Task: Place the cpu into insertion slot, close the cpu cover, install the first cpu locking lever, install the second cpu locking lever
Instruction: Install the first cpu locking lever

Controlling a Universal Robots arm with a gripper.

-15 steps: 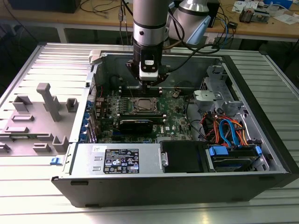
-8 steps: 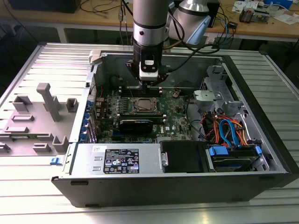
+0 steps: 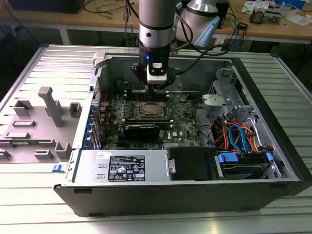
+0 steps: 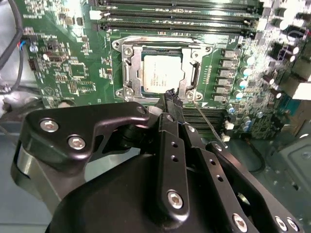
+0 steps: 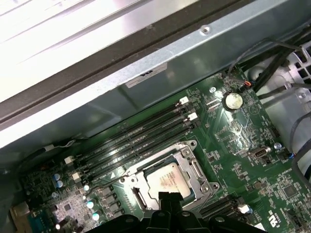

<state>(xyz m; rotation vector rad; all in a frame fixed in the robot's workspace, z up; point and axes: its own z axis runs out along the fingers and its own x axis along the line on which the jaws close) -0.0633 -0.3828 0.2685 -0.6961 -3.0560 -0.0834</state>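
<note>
The cpu [image 4: 162, 73] lies flat in its socket on the green motherboard, silver top up, also seen in the first wrist view [image 5: 167, 178] and the exterior view [image 3: 148, 110]. The cpu cover [image 4: 127, 73], a silver frame, lies down around it [image 5: 194, 167]. A thin locking lever [image 4: 209, 124] slants away from the socket's corner, beside the fingers. My gripper [image 4: 170, 95] hangs just above the socket's edge, its black fingertips pressed together with nothing seen between them [image 5: 167, 196]. In the exterior view the gripper [image 3: 157, 87] is directly behind the socket.
Memory slots [image 4: 180, 22] run along one side of the socket. A long black heatsinked card [image 3: 141, 130] lies in front of it. The power supply [image 3: 124, 165] and coloured cables [image 3: 239, 136] fill the case's front and right. A grey fixture [image 3: 39, 122] stands outside on the exterior view's left.
</note>
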